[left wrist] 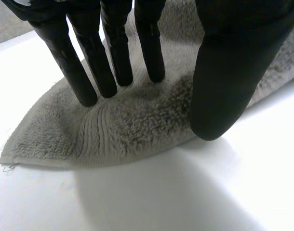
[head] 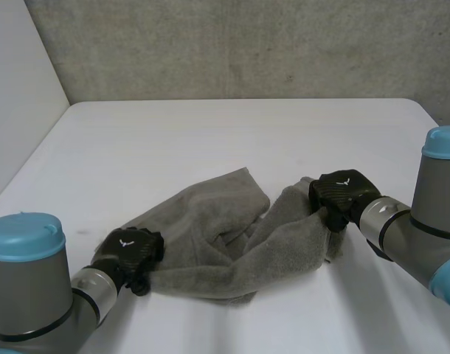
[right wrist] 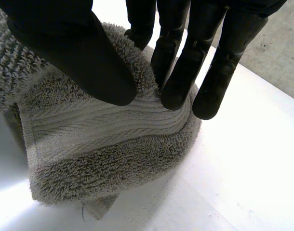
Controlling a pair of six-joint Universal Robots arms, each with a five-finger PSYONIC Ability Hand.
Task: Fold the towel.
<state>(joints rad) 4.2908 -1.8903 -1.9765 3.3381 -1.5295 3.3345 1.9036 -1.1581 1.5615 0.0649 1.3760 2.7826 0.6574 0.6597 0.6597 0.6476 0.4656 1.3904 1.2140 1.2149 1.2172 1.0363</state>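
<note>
Here, the left hand (head: 129,249) sits low at the lower left of the head view, at the near left end of a rumpled grey towel (head: 210,243). In its wrist view its straight fingers (left wrist: 113,62) stand tip-down on the pile while the thumb (left wrist: 224,86) presses at the cloth's hem, with the terry lying ungripped between them. Beyond the fingertips a flat corner of the towel tapers to a point on the white table (head: 210,133).

The right hand (head: 341,190), right of centre in the head view, has the towel's opposite end. In its wrist view the thumb (right wrist: 74,53) lies over the ribbed border band and the fingers (right wrist: 185,72) close in from the other side, so the fold is pinched between them. A doubled flap of cloth hangs beneath the hand.

Between the two hands the towel lies bunched and creased, not yet folded. Its long axis runs from the lower left of the head view towards the right of centre, climbing a little as it goes. One loose corner points to the upper middle of the frame. The grey arms with light-blue caps enter from the two lower corners, and a concrete wall (head: 247,44) stands behind the table.
</note>
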